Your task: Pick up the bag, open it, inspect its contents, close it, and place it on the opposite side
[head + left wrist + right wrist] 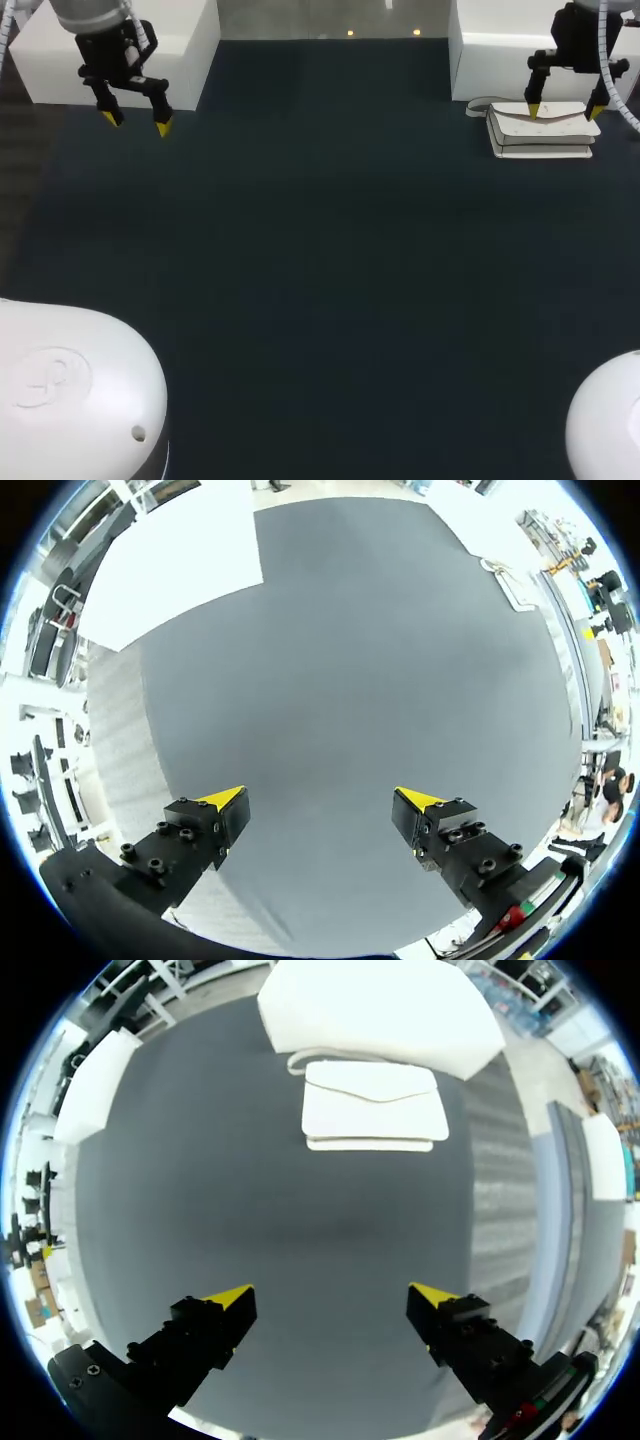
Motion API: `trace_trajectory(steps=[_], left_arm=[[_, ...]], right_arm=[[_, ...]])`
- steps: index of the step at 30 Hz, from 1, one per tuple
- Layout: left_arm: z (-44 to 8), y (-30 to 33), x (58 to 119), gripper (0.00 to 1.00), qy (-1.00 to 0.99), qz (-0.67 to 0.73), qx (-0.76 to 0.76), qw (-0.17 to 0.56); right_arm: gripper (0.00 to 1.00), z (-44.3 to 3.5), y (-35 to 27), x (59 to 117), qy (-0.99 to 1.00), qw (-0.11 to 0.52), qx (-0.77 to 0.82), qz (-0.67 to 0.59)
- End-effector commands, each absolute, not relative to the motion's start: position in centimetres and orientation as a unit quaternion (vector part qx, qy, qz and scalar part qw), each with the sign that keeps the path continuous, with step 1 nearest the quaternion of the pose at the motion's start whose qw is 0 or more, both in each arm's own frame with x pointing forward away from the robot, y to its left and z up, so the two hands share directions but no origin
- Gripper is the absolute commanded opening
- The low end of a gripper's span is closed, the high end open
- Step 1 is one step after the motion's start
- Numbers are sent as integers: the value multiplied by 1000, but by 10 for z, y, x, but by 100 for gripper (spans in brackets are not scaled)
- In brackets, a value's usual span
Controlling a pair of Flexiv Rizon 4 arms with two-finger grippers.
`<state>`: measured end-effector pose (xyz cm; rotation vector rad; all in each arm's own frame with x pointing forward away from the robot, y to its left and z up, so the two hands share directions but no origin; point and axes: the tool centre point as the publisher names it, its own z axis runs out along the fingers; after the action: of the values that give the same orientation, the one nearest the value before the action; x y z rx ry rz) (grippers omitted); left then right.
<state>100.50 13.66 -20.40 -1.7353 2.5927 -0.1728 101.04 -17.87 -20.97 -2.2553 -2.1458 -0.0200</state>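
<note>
A white flat bag (pixel 541 131) with a flap lies shut on the dark table at the far right, its strap trailing off its left end. In the right wrist view the bag (pixel 373 1113) lies well ahead of my right gripper (pixel 331 1300), which is open and holds nothing. In the head view the right gripper (pixel 564 110) hangs over the bag. My left gripper (pixel 137 123) hovers open at the far left, with nothing between its fingers (pixel 320 800). From the left wrist the bag (pixel 512 583) shows only as a small white shape far across the table.
A white block (pixel 120 50) stands at the far left behind the left gripper and another white block (pixel 510 50) at the far right behind the bag. The dark mat (pixel 320 280) spans the table. White arm bases (pixel 70 390) sit at both near corners.
</note>
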Motion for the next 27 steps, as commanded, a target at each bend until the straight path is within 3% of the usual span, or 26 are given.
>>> trace_trajectory(steps=[1, 12, 27], left_arm=[[-209, 144, 998, 100, 888, -155, -433, 14], [-229, 135, 1010, 100, 939, -259, -227, -8], [-248, 109, 1021, 100, 943, -328, -34, 50]], right_arm=[[100, -214, -200, 1026, -686, 44, -726, -25], [100, -235, -246, 1055, -664, 74, -741, -71], [100, -263, -274, 1084, -635, 111, -757, -104]])
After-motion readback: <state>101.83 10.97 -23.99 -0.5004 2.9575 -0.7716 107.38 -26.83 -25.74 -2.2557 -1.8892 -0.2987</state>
